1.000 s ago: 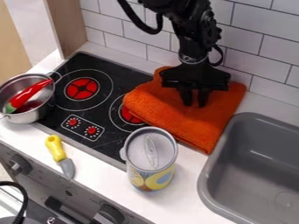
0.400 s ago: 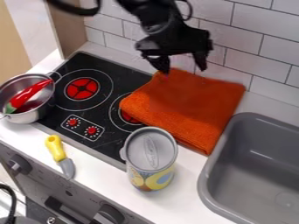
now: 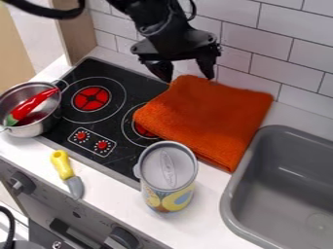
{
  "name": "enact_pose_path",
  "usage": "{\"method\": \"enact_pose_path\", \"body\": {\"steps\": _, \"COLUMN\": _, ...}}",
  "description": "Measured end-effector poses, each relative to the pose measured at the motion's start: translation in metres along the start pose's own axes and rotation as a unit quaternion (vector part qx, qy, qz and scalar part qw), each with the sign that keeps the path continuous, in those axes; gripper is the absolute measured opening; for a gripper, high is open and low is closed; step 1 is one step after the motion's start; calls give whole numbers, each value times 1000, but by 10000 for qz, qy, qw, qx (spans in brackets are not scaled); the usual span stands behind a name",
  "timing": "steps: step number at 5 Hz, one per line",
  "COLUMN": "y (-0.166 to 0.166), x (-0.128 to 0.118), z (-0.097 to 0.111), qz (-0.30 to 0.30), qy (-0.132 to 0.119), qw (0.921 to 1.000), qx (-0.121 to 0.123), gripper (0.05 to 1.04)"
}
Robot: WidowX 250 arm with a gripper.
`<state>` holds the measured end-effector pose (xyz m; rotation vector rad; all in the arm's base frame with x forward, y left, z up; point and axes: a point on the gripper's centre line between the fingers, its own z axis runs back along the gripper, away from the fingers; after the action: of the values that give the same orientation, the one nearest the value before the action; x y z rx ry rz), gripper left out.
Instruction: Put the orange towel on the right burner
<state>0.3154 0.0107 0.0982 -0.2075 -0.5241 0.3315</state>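
Both tips spread, my black pincer (image 3: 187,78) hangs at eleven o'clock from the orange cloth towel (image 3: 205,116) overlapping the round red burner (image 3: 143,131).

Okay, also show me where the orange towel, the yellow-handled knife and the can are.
Orange towel (image 3: 207,120), camera view, middle.
Knife (image 3: 62,164), camera view, yellow handle.
Can (image 3: 168,166), camera view, lid.

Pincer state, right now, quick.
Pincer: open, its fingers spread wide, holding nothing, at the far edge of the towel.
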Motion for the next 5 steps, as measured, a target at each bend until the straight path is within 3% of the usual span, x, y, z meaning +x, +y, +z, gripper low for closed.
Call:
{"method": "enact_pose_path", "body": {"steps": 3, "y": 88, "x": 5, "z": 15, "qz": 49, "qy": 351, "qw": 9977, "qx": 577, "gripper": 999}}
{"method": "enact_pose_path", "body": {"steps": 4, "y": 92, "x": -13, "z": 15, "qz": -240, "qy": 750, "qw": 9958, "qx": 471, "gripper": 999}}
{"method": "enact_pose_path", "body": {"steps": 5, "y": 87, "x": -30, "z": 23, "qz": -457, "qy": 958, "qw": 9932, "qx": 481, "gripper": 999}}
